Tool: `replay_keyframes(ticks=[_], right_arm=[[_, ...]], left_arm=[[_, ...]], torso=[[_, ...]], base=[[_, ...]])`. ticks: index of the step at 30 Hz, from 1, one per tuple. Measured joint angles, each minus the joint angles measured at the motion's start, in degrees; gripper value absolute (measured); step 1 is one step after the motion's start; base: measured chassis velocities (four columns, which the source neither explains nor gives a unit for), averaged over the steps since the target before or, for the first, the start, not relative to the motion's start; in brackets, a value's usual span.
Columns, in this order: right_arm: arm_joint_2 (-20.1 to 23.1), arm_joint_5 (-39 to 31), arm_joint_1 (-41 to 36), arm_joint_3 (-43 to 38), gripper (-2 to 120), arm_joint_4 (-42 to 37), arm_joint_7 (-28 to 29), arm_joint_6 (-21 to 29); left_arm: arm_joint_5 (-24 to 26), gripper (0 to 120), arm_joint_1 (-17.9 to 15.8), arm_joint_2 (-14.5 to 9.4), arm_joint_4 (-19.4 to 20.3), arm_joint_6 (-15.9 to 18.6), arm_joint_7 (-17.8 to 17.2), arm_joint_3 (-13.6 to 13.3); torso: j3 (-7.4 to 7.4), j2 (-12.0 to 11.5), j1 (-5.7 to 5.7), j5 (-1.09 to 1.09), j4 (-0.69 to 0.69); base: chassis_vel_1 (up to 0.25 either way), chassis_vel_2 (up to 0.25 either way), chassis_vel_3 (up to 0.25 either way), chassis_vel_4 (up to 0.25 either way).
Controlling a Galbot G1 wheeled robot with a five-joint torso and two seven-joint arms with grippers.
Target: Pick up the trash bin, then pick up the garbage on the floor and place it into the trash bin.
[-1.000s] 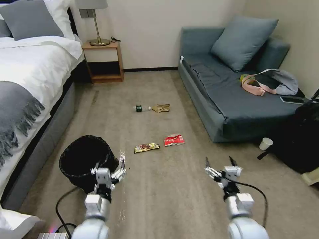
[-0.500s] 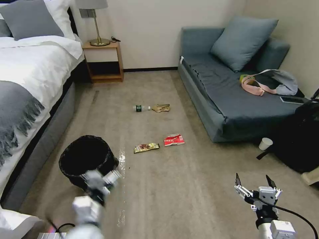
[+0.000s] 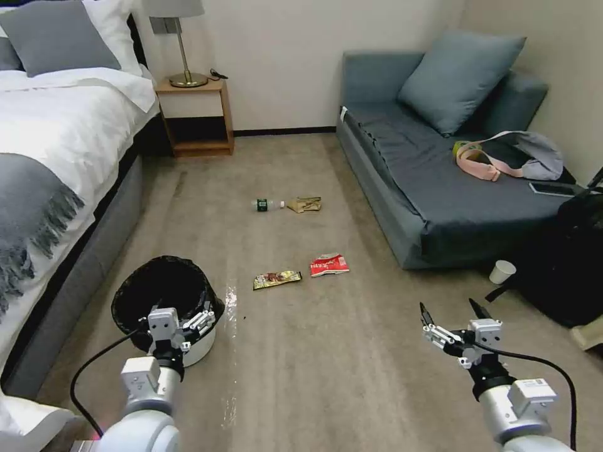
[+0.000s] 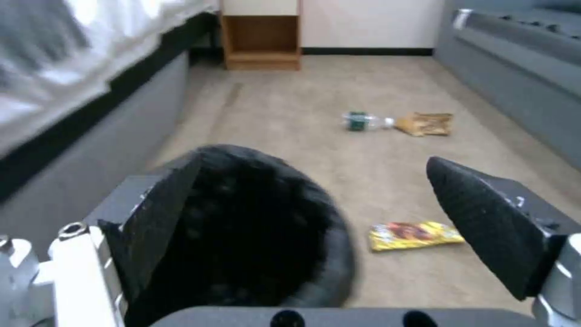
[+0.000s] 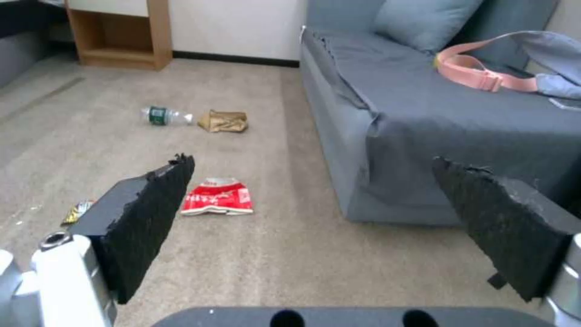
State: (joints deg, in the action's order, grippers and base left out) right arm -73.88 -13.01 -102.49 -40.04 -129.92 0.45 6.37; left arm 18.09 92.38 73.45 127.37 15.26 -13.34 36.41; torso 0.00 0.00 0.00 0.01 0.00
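The trash bin [image 3: 164,295] is a round white wastebasket with a black liner folded over its rim, standing upright and open on the beige short-pile floor [image 3: 326,364], close to the bed-side edge of the carpet; its mesh is hard to make out. The garbage lies scattered in the middle of the floor. A clear bottle [image 3: 268,204] with a green label and white cap lies on its side, its cap just beside a crumpled tan paper bag [image 3: 305,204]. Nearer, a gold-brown wrapper [image 3: 277,279] lies flat, with a red-and-white wrapper [image 3: 329,265] next to it, apart.
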Motion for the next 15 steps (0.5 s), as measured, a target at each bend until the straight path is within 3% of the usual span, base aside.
replay_keyframes(ticks=[1, 5, 6, 8, 15], right_arm=[[0.0, 0.0, 0.0, 0.0, 100, 0.0, 0.0, 0.0], [-0.1, 0.0, 0.0, 0.0, 100, 0.2, -0.1, -0.4], [-0.1, 0.0, 0.0, 0.0, 100, 0.2, -0.1, -0.4], [-0.1, 0.0, 0.1, 0.1, 100, 0.4, -0.2, -0.4], [-0.3, 0.6, 0.7, 1.1, 100, 1.3, -0.5, -0.7]], left_arm=[[0.0, 100, 0.0, 0.0, 0.0, 0.0, 0.0, 0.0], [9.7, 100, -2.2, -6.7, 1.6, 6.5, -0.9, 9.7], [9.7, 100, -2.2, -6.7, 1.6, 6.5, -0.9, 9.7], [12.5, 100, -2.8, -8.8, 2.0, 8.4, -1.3, 12.7], [13.9, 100, -3.1, -9.6, 2.2, 9.3, -1.3, 13.9]], torso=[[0.00, 0.0, 0.00, 0.00, 0.00], [0.00, 0.0, 0.00, -0.03, 0.00], [0.00, 0.0, 0.00, -0.03, 0.00], [0.00, 0.0, 0.00, 0.00, -0.01], [0.00, 0.0, 0.00, -0.01, 0.00]], base=[[0.000, 0.000, 0.000, 0.000], [0.000, 0.000, 0.000, 0.000], [0.000, 0.000, 0.000, 0.000], [0.000, 0.000, 0.000, 0.000], [0.000, 0.000, 0.000, 0.000]])
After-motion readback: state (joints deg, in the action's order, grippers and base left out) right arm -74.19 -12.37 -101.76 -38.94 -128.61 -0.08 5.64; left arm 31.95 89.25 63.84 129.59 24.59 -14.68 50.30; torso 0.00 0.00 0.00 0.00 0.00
